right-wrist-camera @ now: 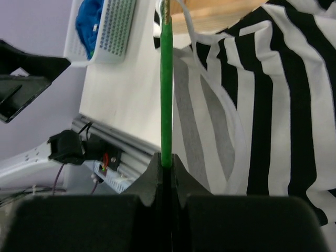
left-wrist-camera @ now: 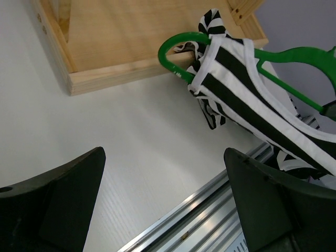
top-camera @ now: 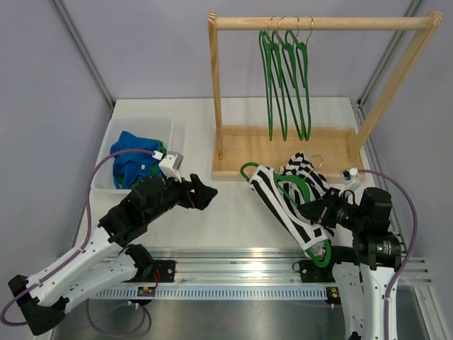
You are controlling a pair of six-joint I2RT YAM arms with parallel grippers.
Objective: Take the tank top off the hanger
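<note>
Our right fingers point(right-wrist-camera: 152, 181), low right in the overhead view, clench the green hanger point(right-wrist-camera: 166, 79), steadying it. Its striped tank top point(top-camera: 279, 202), not yet off, drapes across the worktop point(top-camera: 233, 216) mid-frame. Our left fingers point(left-wrist-camera: 68, 184) gape empty, facing it, probably to tug it free.

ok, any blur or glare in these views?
Top external: sharp, evenly lit, glare on the aluminium rail. Left wrist: left pincer fingers dark and soft; green hanger, tank top crisp. Right wrist: right pincer a black blur, hanger sharp.
</note>
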